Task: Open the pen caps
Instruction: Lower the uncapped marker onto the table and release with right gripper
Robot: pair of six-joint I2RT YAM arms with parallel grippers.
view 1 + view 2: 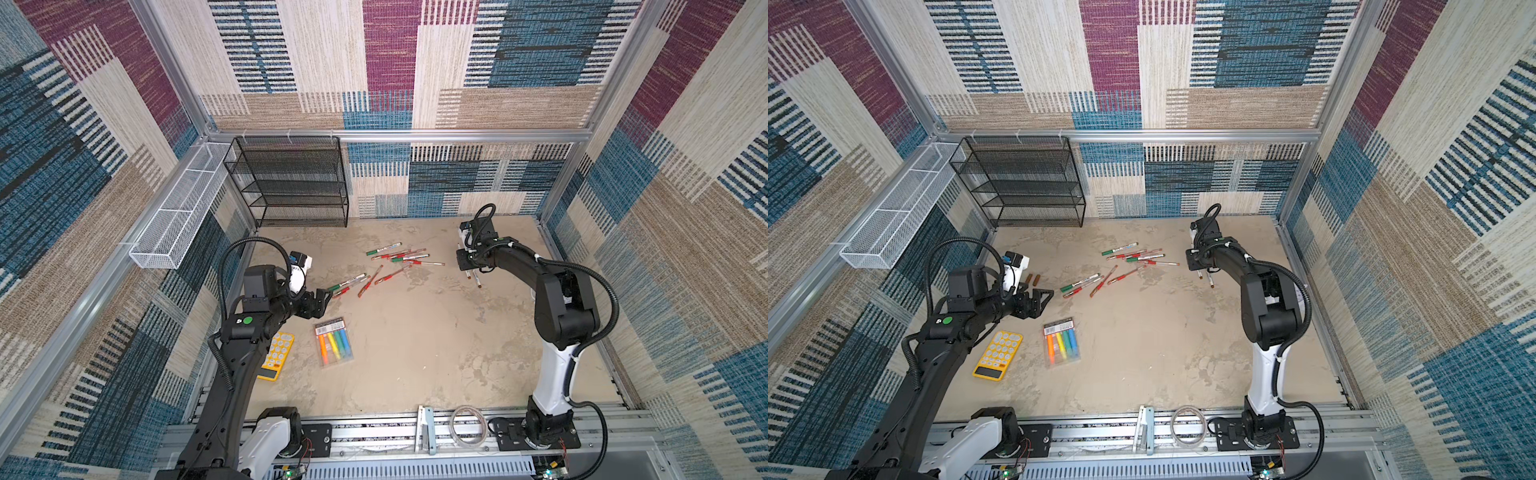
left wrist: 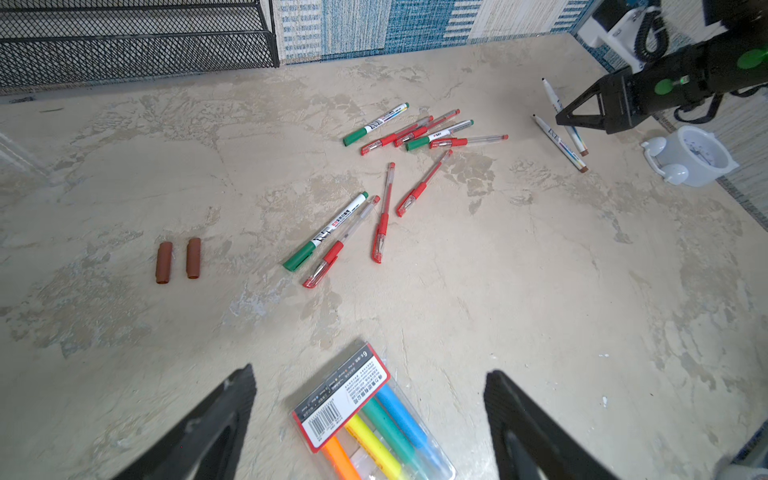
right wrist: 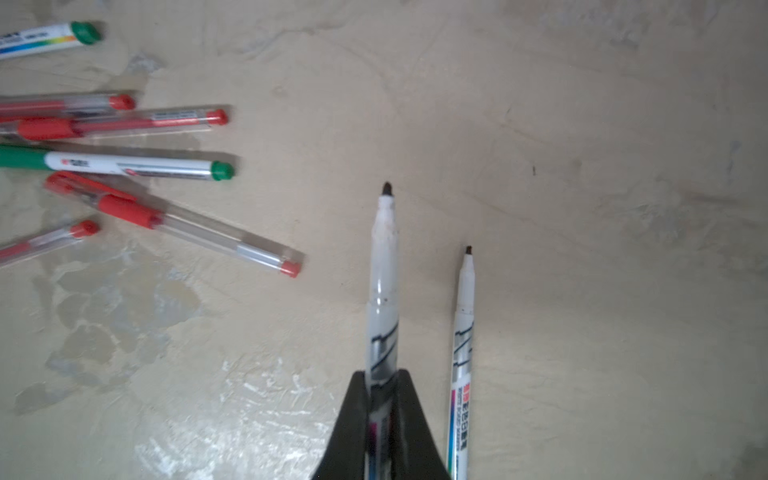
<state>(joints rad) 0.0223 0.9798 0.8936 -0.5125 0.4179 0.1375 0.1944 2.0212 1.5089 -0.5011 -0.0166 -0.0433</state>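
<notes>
right pincer [image 3: 382,376]: clenched on uncapped marker [image 3: 384,249], probably to lay it by other marker [image 3: 462,332] | left pincer [image 2: 370,372]: released, empty | 2 brown caps [image 1: 1034,279]: 9 o'clock of pens [image 1: 1126,275], kept apart

Pen caps [image 1: 1037,279] left of pens [image 1: 1127,275], highlighters [image 1: 1061,343] nearer

Overhead stereo pair, wrist views sharing pens [image 2: 439,134]

We've got the left arm [image 1: 245,328] stretched forward and held high, left gripper [image 1: 1045,293] spread wide. Right arm [image 1: 567,307] bends over at the far side, right gripper [image 3: 382,377] pinched on a pen [image 3: 383,266].
</notes>
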